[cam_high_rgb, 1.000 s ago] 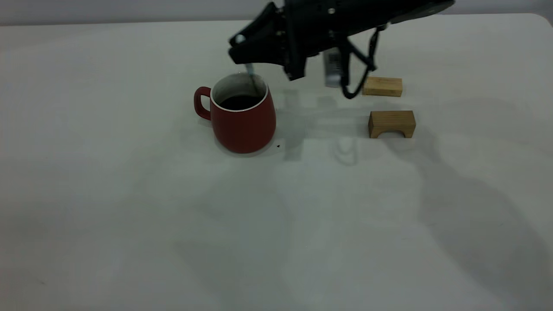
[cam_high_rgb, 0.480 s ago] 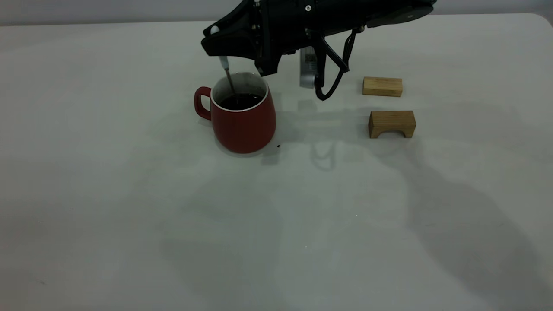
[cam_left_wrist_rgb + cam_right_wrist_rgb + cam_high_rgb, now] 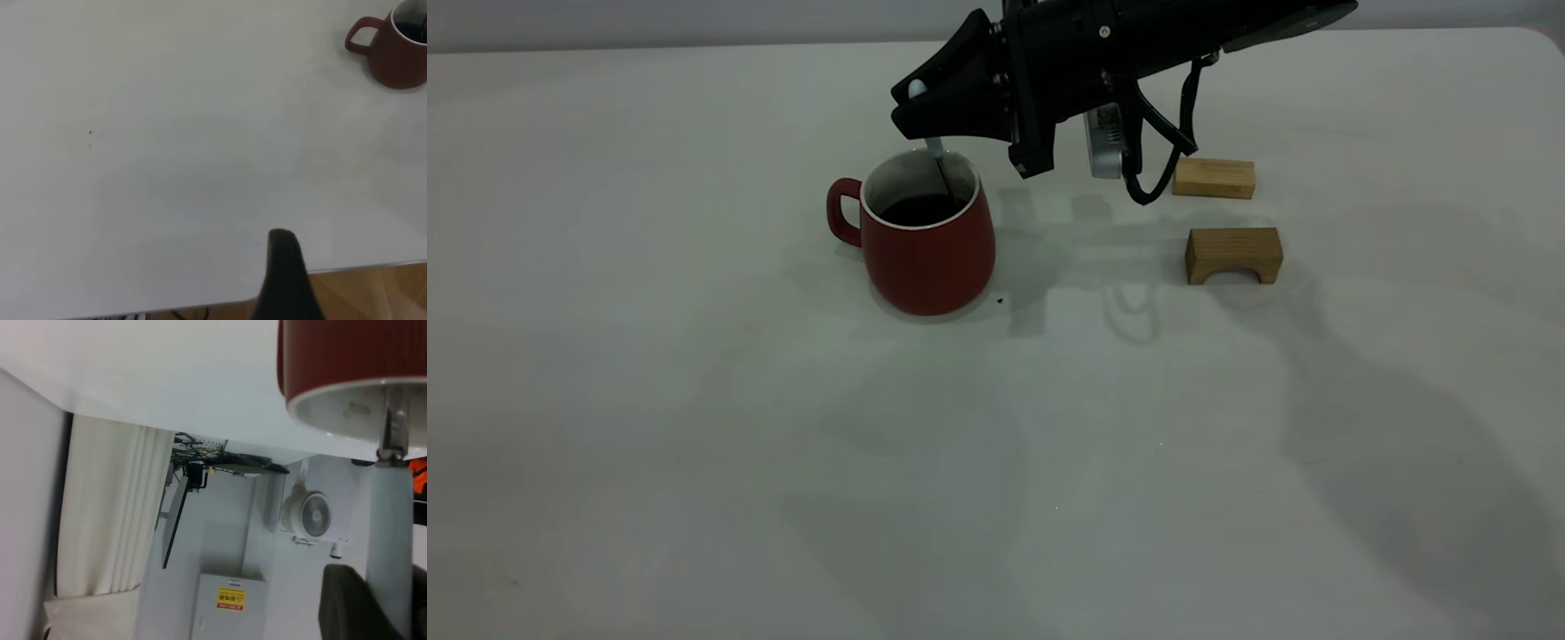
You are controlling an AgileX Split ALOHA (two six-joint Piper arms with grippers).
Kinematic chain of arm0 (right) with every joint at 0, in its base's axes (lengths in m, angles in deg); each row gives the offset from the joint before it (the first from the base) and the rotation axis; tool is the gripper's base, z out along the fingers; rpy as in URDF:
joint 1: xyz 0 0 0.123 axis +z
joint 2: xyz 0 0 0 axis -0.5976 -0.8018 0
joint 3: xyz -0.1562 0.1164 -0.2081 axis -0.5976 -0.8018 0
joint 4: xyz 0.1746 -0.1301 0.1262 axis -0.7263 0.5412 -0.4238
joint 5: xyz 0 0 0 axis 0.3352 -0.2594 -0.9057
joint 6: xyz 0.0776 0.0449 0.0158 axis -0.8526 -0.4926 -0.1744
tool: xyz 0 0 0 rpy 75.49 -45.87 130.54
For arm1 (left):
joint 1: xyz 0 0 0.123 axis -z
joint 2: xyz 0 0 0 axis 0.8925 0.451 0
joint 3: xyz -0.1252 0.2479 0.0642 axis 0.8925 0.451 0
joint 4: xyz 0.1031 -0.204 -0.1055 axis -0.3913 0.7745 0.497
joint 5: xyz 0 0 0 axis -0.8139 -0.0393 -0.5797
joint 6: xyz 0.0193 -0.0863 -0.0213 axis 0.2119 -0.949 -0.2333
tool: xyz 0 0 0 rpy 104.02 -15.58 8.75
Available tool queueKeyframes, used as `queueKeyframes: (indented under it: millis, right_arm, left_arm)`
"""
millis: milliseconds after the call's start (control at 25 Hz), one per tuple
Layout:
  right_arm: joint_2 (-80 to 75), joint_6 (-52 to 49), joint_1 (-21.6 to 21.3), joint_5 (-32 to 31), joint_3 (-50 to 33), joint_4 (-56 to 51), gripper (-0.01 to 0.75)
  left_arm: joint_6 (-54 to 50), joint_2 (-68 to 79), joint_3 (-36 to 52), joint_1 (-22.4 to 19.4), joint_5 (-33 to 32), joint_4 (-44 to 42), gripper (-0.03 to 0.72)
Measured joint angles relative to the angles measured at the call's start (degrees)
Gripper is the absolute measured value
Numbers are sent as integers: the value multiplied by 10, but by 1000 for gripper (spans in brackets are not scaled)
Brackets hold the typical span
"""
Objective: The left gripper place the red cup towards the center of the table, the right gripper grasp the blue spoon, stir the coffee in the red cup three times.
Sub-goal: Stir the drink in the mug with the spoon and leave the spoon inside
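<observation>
The red cup (image 3: 927, 244) stands upright on the table (image 3: 694, 400), its handle pointing left, with dark coffee (image 3: 919, 211) inside. My right gripper (image 3: 914, 108) hovers just above the cup's rim and is shut on the blue spoon (image 3: 939, 160). The spoon's grey neck slants down into the coffee near the cup's back right. In the right wrist view the pale spoon handle (image 3: 391, 533) sits between the dark jaws and meets the cup (image 3: 347, 360). My left gripper (image 3: 285, 277) is parked over the table's edge, far from the cup (image 3: 395, 47).
Two tan wooden blocks lie to the right of the cup: a flat one (image 3: 1214, 178) farther back and an arch-shaped one (image 3: 1233, 254) nearer. A small dark speck (image 3: 1000, 300) lies by the cup's base. Wide bare tabletop stretches in front and to the left.
My right gripper swung the spoon from the cup's right side to its left, then back to the right. The cup and blocks stayed put.
</observation>
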Motion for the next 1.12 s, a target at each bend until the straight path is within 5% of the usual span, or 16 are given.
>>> queueKeyframes:
  millis: [840, 960, 1120]
  right_arm:
    - [0, 28, -2, -9, 0, 17, 154]
    - [0, 58, -2, -9, 0, 20, 240]
    - [0, 88, -3, -10, 0, 24, 465]
  left_arm:
    - [-1, 0, 0, 0, 0, 0, 594]
    - [-1, 0, 0, 0, 0, 0, 594]
    - [-1, 0, 0, 0, 0, 0, 594]
